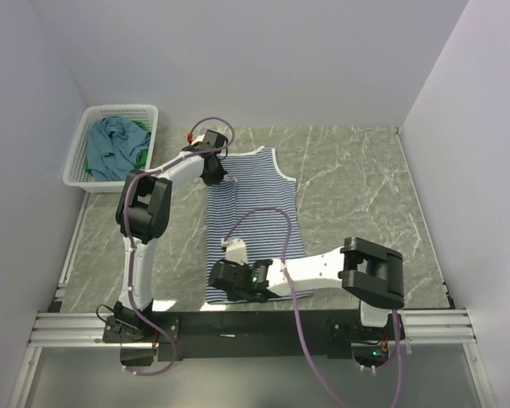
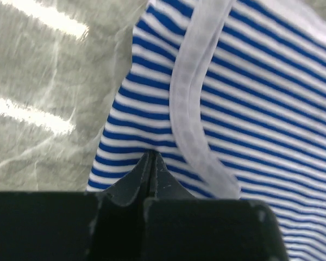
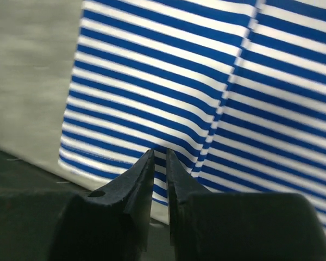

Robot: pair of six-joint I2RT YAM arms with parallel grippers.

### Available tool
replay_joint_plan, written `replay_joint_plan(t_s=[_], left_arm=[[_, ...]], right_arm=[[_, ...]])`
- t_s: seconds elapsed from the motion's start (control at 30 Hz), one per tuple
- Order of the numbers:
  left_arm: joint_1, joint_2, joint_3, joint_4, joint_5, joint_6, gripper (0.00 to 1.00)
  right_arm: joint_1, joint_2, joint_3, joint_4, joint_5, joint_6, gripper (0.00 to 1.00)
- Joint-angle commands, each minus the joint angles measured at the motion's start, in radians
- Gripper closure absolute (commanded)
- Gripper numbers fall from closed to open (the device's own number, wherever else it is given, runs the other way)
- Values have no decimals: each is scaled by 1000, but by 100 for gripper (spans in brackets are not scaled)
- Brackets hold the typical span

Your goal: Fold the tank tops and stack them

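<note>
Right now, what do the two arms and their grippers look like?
The left arm and right arm are white links with chunky black joint housings, each trailing a looping purple cable. The left gripper and right gripper have black fingers tapering to narrow tips.

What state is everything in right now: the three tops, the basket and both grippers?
striped tank top: lying flat on the table, not yet stacked.
teal tank top: crumpled in the basket.
green tank top: crumpled in the basket, mostly under the teal one.
basket: upright at the table's far left corner, holding two tops.
left gripper: shut, pinching the striped top's far edge.
right gripper: jaws a slit apart at its near hem.
</note>
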Motion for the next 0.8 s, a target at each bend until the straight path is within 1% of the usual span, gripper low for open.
replay_joint_plan(t_s=[0.0, 0.07, 0.1, 0.17, 0.2, 0.23, 0.27, 0.3, 0.33, 0.37, 0.43, 0.47, 0.5, 0.53, 0.57, 0.6, 0.63, 0.67, 0.73, 0.77], left_arm=[[10, 57, 74, -32, 17, 73, 99], [20, 71, 110, -41, 33, 105, 99], [24, 83, 127, -47, 37, 114, 99], [35, 94, 173, -53, 72, 145, 98], [37, 107, 198, -72, 67, 165, 97], [37, 112, 225, -95, 59, 171, 95], [37, 114, 257, -104, 59, 177, 89], [37, 102, 264, -103, 71, 190, 86], [37, 91, 270, -98, 74, 190, 82], [37, 76, 269, -90, 83, 190, 75], [37, 22, 264, -53, 112, 191, 68], [37, 8, 279, -53, 117, 184, 63], [37, -18, 293, -59, 122, 181, 61], [37, -29, 320, -64, 122, 181, 59], [37, -41, 336, -72, 119, 177, 58], [37, -65, 345, -78, 120, 167, 57], [37, -81, 347, -76, 126, 162, 57], [37, -99, 336, -72, 128, 158, 57], [35, -165, 302, -57, 137, 124, 58], [33, -191, 245, -47, 142, 98, 61]], right_arm=[[21, 81, 37, 124, -178, 71, 78], [19, 124, 85, 167, -218, 75, 79], [19, 140, 148, 178, -221, 74, 78], [19, 169, 208, 189, -229, 57, 78], [18, 184, 252, 183, -215, 52, 78], [18, 186, 269, 180, -183, 43, 78], [15, 183, 280, 174, -171, 43, 78], [10, 165, 283, 166, -154, 42, 76], [7, 145, 271, 169, -142, 39, 74], [-2, 97, 253, 177, -111, 35, 71], [-16, 43, 187, 183, -93, 34, 67], [-31, -16, 164, 184, -84, 26, 65], [-36, -50, 116, 187, -73, 20, 63], [-40, -87, 95, 178, -47, 12, 58], [-53, -154, 76, 162, -22, 11, 56], [-63, -187, 38, 131, 16, 6, 54], [-82, -219, 18, 114, 21, 5, 51], [-114, -278, -2, 97, 16, 3, 51], [-242, -335, -73, 85, -45, -18, 51], [-293, -386, -96, 85, -69, -32, 51]])
